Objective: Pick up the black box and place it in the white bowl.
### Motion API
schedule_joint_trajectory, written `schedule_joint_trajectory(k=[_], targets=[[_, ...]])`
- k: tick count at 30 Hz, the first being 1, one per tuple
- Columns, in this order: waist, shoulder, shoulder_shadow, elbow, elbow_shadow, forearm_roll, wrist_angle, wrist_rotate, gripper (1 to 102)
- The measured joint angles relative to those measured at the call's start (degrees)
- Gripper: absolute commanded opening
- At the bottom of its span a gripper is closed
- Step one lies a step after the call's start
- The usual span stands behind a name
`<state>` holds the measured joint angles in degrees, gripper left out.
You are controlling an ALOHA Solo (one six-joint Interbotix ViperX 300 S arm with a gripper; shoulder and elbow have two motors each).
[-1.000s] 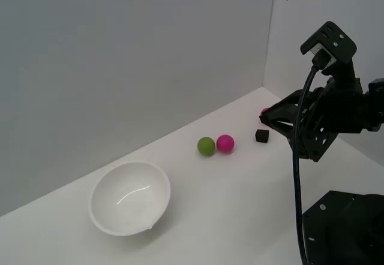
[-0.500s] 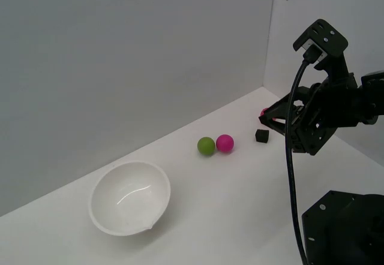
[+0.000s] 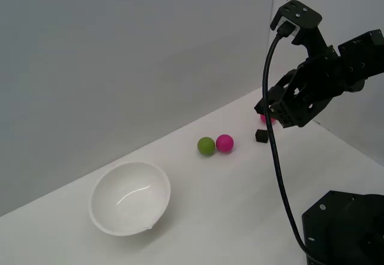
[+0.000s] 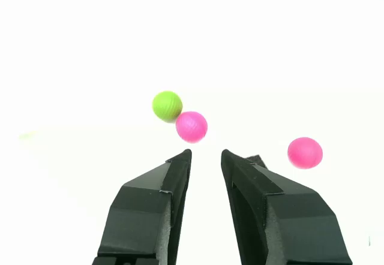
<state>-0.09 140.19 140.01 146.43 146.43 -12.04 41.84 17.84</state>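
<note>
**Lining up on the cube, not there yet**

Hovering above the far end of the white tabletop (image 3: 240, 193), the black two-finger gripper (image 4: 206, 156) hangs w/ nothing btwn its fingers. Jaws stand apart by a narrow gap, roughly ball-width in the wrist view, so open but not wide.

The tiny matte black cube (image 3: 261, 136) sits on the table just below the gripper in the exterior view, to the exterior view's right of the small glossy magenta ball (image 3: 225, 142) and the small green ball (image 3: 206, 146), which touch or nearly touch each other. A second magenta ball (image 4: 305, 152) lies close by, mostly hidden behind the arm in the exterior view.

Key relation: in the wrist view the cube (image 4: 257, 159) is only a dark corner peeking past one fingertip, on the side toward the second magenta ball (i.e. outside the gap, not btwn the tips). My read: the gripper needs a sideways shift toward that ball before descending, else a fingertip lands on the cube. Cube has no long axis to speak of, so jaw angle matters little.

The wide glossy white bowl (image 3: 96, 214) sits well apart, toward the exterior view's left, empty.
</note>
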Motion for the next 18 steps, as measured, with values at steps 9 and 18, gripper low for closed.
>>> schedule_joint_trajectory(k=[9,18], targets=[[3.87,-3.08,-3.16,-0.53,-0.53,0.09,4.57,0.00,100],[4.92,-4.22,-4.39,-0.53,-0.53,3.43,5.36,0.97,100]])
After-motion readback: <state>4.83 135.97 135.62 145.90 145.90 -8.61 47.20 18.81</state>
